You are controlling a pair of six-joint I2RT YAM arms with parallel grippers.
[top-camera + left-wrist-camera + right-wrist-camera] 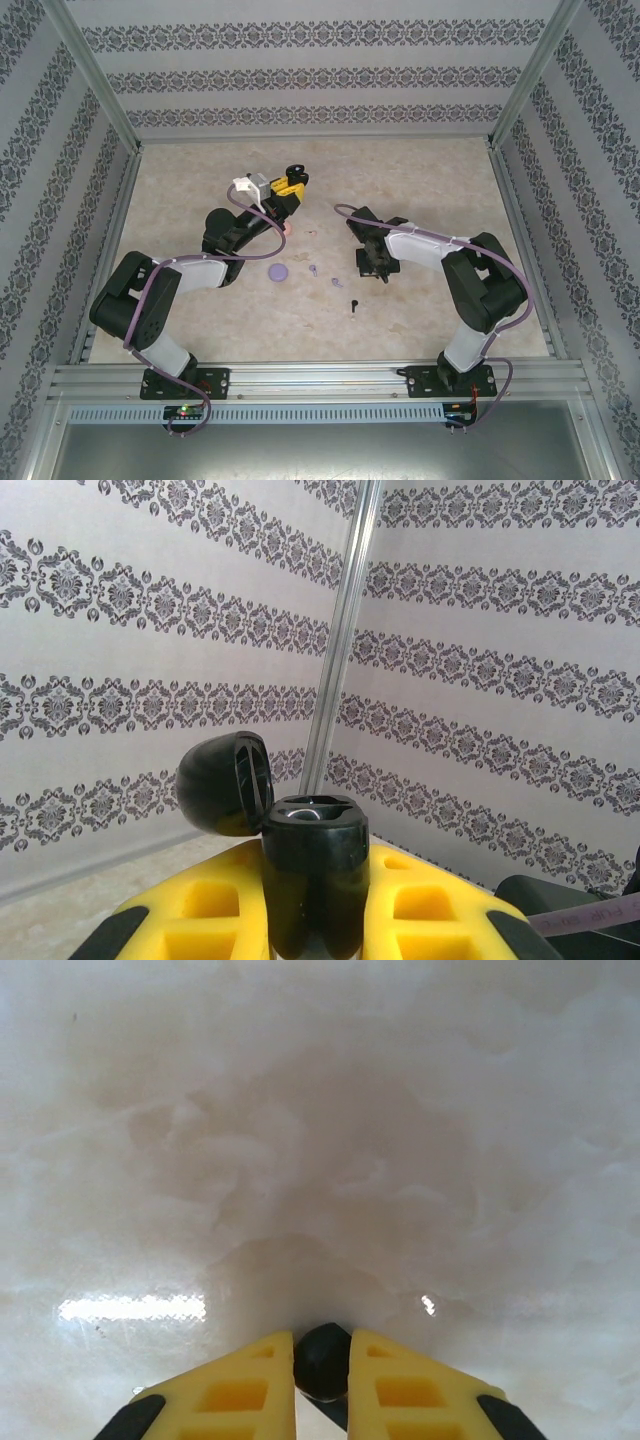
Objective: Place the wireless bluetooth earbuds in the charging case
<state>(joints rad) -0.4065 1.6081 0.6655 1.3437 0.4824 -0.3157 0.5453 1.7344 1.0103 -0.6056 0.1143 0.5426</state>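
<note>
Pinching a small black earbud point(322, 1362) between its yellow fingertips, the right gripper point(322, 1340) stands narrow and nose-down over the pale worktop point(320, 1110). Whether the bud has left the surface I cannot tell, and the fingers hide which way its stem runs. The left gripper point(318, 910) is clamped on the black charging case point(315, 845), whose lid point(225, 783) is swung open and hangs off to the left in the left wrist view, leaving the sockets bare and facing away from that wrist. In the top view the case sits above the centre of the frame and the right gripper sits right of centre and lower, so the case lies up and to the left of the held bud, well apart from it. Its open mouth looks to point toward the upper right of that frame. The coming move likely turns on that relation: the right arm has to lift and carry the bud up-left, then bring it in along the case's own axis rather than from the side. A second black earbud point(354, 306) lies on the worktop just below and left of the right gripper, its long axis running roughly up and down the frame. The right arm is the nearer one to it.
</note>
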